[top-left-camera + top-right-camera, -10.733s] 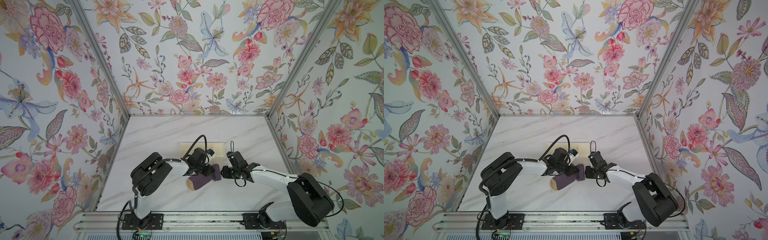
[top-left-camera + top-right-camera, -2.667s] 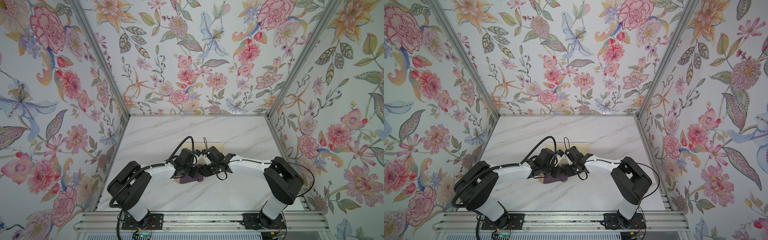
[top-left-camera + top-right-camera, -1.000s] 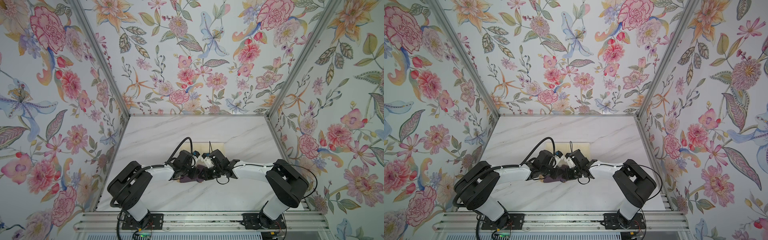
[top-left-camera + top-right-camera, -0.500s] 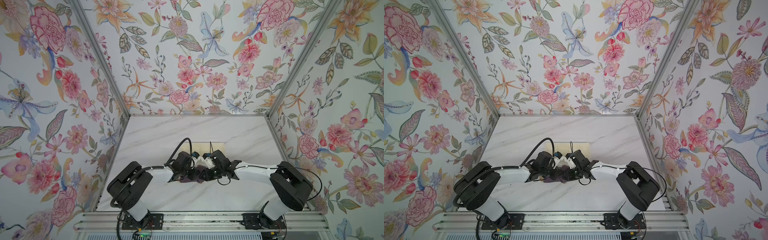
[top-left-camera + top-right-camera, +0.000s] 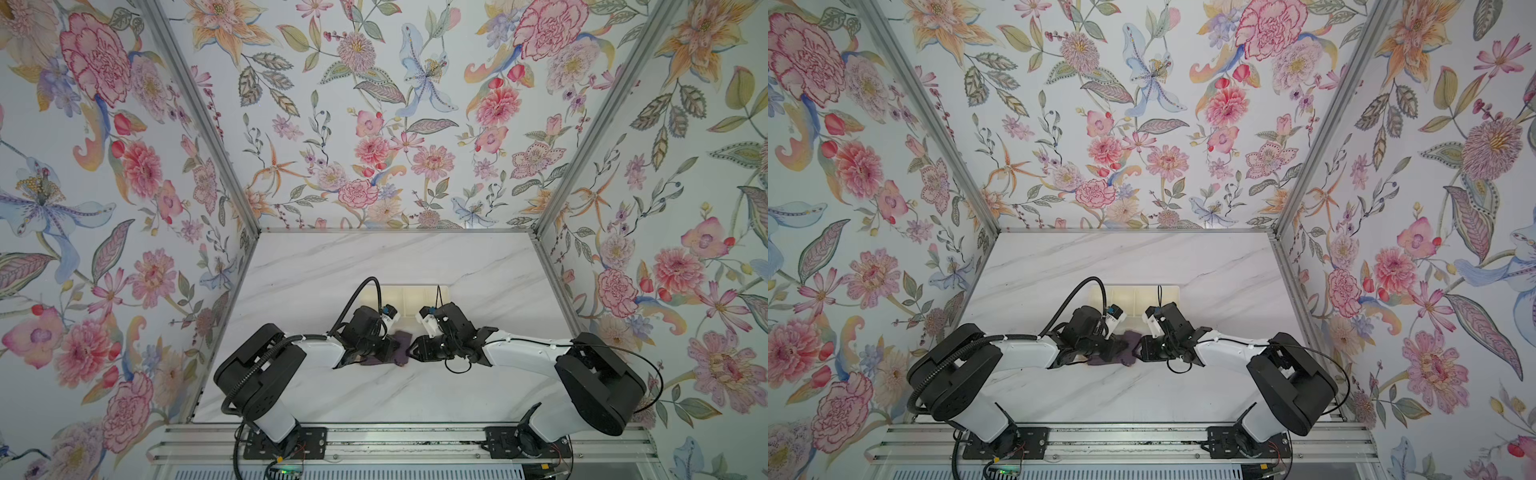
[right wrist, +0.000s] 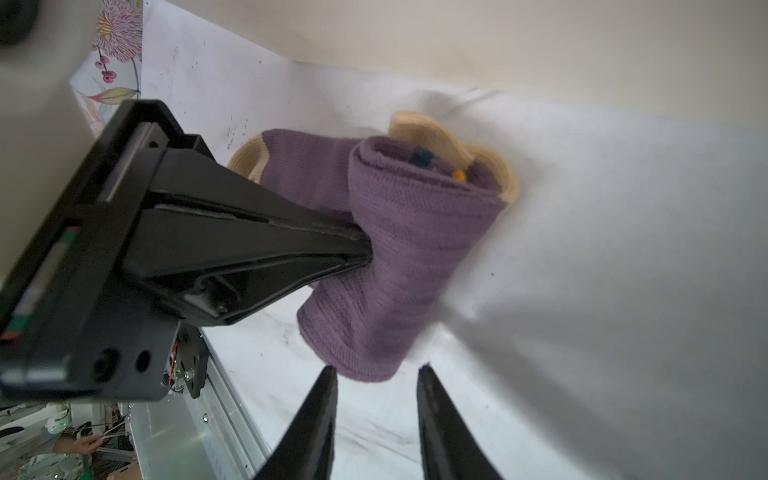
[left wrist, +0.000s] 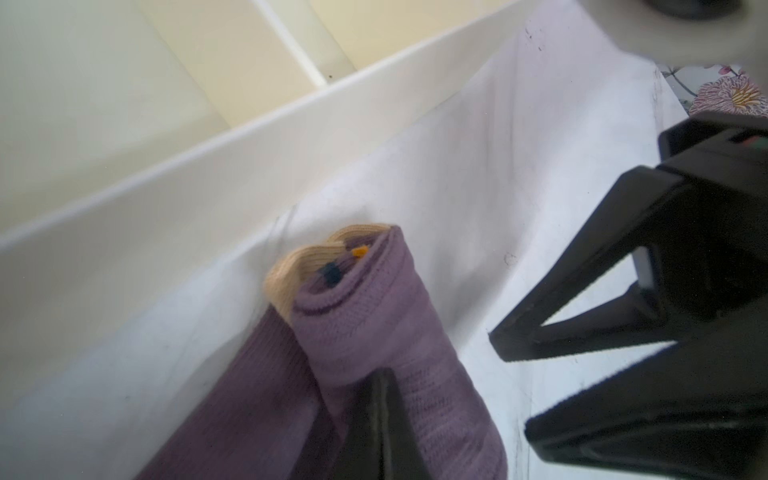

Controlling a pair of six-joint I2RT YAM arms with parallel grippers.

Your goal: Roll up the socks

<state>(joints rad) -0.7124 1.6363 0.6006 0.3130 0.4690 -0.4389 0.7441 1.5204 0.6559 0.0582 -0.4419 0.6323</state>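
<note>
Right wrist view: rolled dark purple ribbed fabric socks (image 6: 399, 249), tan-edged, just beyond spread-apart right gripper (image 6: 377, 374), pinched mid-roll by left gripper (image 6: 362, 249).

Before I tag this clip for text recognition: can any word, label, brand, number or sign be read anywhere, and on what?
No readable text anywhere.
The socks show only tan edges and small orange and navy marks, no lettering.
The cream tray, the marble table and the flowered walls carry none.
</note>
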